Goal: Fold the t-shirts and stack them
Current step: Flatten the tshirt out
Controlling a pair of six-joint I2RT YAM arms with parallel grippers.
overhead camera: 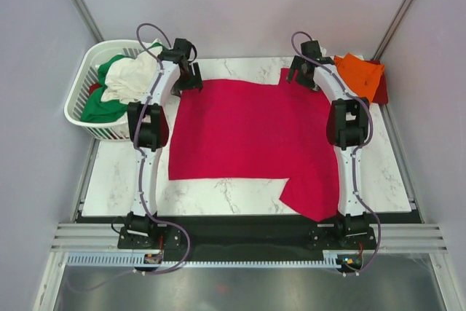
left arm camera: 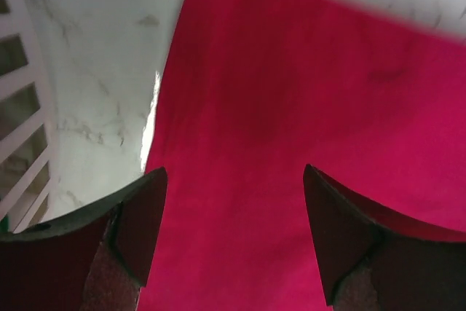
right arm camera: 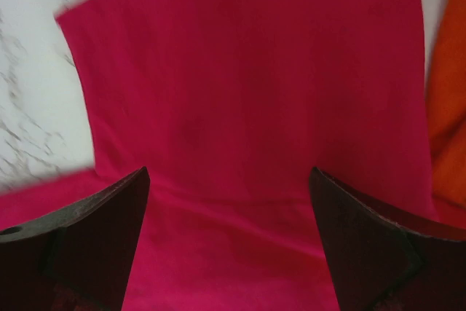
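Observation:
A crimson-pink t-shirt (overhead camera: pixel 251 132) lies spread flat on the marble table, one sleeve at the near right and one at the far right. My left gripper (overhead camera: pixel 191 79) is open over the shirt's far left corner; the cloth (left arm camera: pixel 291 121) fills the space between its fingers. My right gripper (overhead camera: pixel 300 72) is open over the far right sleeve (right arm camera: pixel 247 85). An orange t-shirt (overhead camera: pixel 362 74) lies folded at the far right on a dark red one (overhead camera: pixel 383 84). Green (overhead camera: pixel 100 109) and cream-white (overhead camera: pixel 131 78) shirts lie in the basket.
A white slatted basket (overhead camera: pixel 79 111) stands at the far left, partly off the table; its slats show in the left wrist view (left arm camera: pixel 22 136). Bare marble table (overhead camera: pixel 218 194) shows in front of the shirt. The orange cloth (right arm camera: pixel 448 107) edges the right wrist view.

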